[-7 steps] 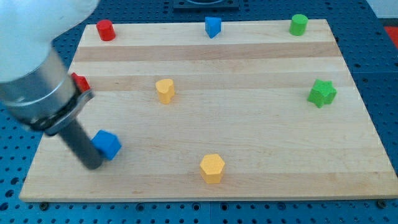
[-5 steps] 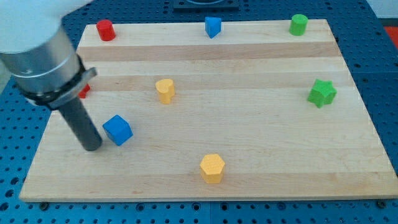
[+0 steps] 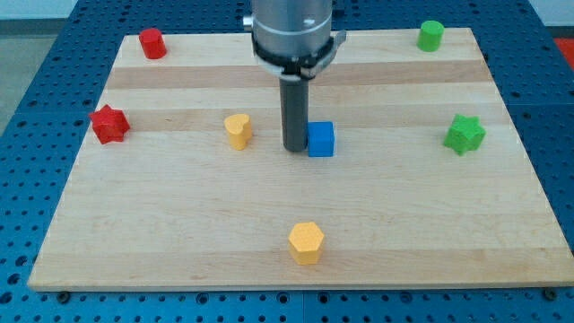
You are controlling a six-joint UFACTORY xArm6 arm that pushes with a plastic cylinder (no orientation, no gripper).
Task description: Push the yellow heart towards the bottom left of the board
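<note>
The yellow heart (image 3: 238, 130) sits on the wooden board (image 3: 179, 233), left of centre. My tip (image 3: 294, 148) rests on the board to the heart's right, about a block's width away from it. A blue cube (image 3: 321, 139) touches the rod's right side. The arm's body hides the top-centre edge of the board, and the blue block seen there earlier does not show.
A red star (image 3: 109, 123) lies at the left edge, a red cylinder (image 3: 152, 42) at the top left. A green cylinder (image 3: 431, 35) is at the top right, a green star (image 3: 465, 134) at the right. A yellow hexagon (image 3: 306, 242) sits near the bottom centre.
My tip has swept from the board's lower left up and right to the centre. The blue cube has moved with it to the right of the heart. The yellow heart has not moved.
</note>
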